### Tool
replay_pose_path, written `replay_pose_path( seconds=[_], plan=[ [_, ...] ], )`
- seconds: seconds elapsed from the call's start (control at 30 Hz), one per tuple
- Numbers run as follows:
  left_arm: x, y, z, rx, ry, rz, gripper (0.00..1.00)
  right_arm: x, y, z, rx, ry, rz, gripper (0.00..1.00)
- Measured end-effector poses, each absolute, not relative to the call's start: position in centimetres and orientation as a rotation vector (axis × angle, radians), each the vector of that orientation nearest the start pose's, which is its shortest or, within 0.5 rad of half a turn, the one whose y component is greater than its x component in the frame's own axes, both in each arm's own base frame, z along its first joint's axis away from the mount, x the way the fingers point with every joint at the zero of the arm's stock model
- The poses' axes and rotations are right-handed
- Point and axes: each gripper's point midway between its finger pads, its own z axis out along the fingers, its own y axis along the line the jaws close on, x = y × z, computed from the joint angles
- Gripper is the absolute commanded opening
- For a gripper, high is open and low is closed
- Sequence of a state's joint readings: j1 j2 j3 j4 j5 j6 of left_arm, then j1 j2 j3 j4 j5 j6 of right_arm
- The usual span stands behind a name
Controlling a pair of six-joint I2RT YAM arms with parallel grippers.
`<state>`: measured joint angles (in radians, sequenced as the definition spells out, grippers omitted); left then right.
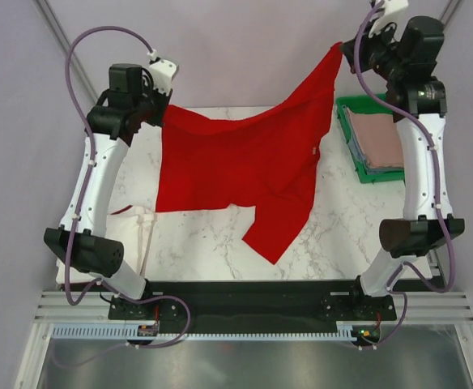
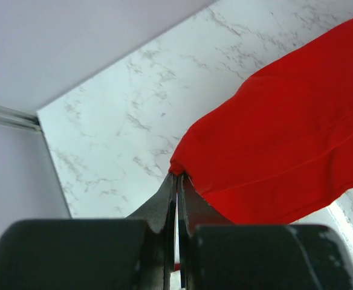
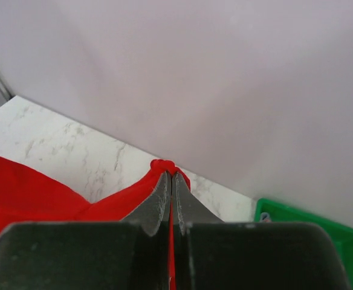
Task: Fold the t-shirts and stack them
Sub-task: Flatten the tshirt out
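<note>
**Aloft: red t-shirt (image 1: 245, 162) hangs between two clamped grippers**

Here the left gripper (image 2: 178, 176) has its jaws pressed together on one corner of the red cloth, which bunches right at the fingertips and billows away to the right. The right gripper (image 3: 170, 174) is likewise closed tight, with a small knot of red fabric pinched between its tips. From above, the right arm holds its corner higher and farther back, near the rear wall. The left arm holds its corner lower, over the far left of the marble table (image 1: 196, 243). The shirt spreads between them as a slanted sheet. Its lower part drapes onto the tabletop, and one end trails toward the near edge. A small white label (image 1: 316, 150) shows on it.

The white t-shirt (image 1: 133, 231) lies folded at the near left of the table, partly behind the left arm. The dusty-pink t-shirt (image 1: 380, 138) lies folded in the green tray (image 1: 366, 175) at the right edge.
</note>
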<state>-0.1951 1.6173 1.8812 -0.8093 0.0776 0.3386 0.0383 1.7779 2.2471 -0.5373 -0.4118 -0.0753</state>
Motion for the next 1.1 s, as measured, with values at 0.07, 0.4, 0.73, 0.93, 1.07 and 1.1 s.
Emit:
replay_pose_path(
  seconds=[0.07, 0.4, 0.73, 0.93, 1.07, 1.1],
  plan=[
    [43.0, -7.9, 36.0, 0.588, 1.981, 0.034, 0.02, 47.9, 7.7, 50.4, -0.389, 1.542, 0.271, 0.0],
    [35.9, -4.1, 44.9, 0.514, 1.787, 0.219, 0.02, 38.1, 5.0, 58.5, -0.369, 1.347, 0.083, 0.0],
    [29.0, -2.0, 50.3, 0.457, 1.631, 0.278, 0.02, 30.0, 3.3, 64.6, -0.327, 1.174, -0.045, 0.0],
    [23.7, -0.9, 55.4, 0.42, 1.464, 0.3, 0.02, 22.7, 2.4, 69.7, -0.292, 1.003, -0.116, 0.0],
    [19.8, -0.1, 58.6, 0.387, 1.349, 0.315, 0.02, 17.2, 2.0, 72.6, -0.276, 0.882, -0.16, 0.0],
    [18.7, 0.1, 59.5, 0.377, 1.318, 0.318, 0.02, 15.6, 1.9, 73.2, -0.272, 0.851, -0.172, 0.0]
  ],
)
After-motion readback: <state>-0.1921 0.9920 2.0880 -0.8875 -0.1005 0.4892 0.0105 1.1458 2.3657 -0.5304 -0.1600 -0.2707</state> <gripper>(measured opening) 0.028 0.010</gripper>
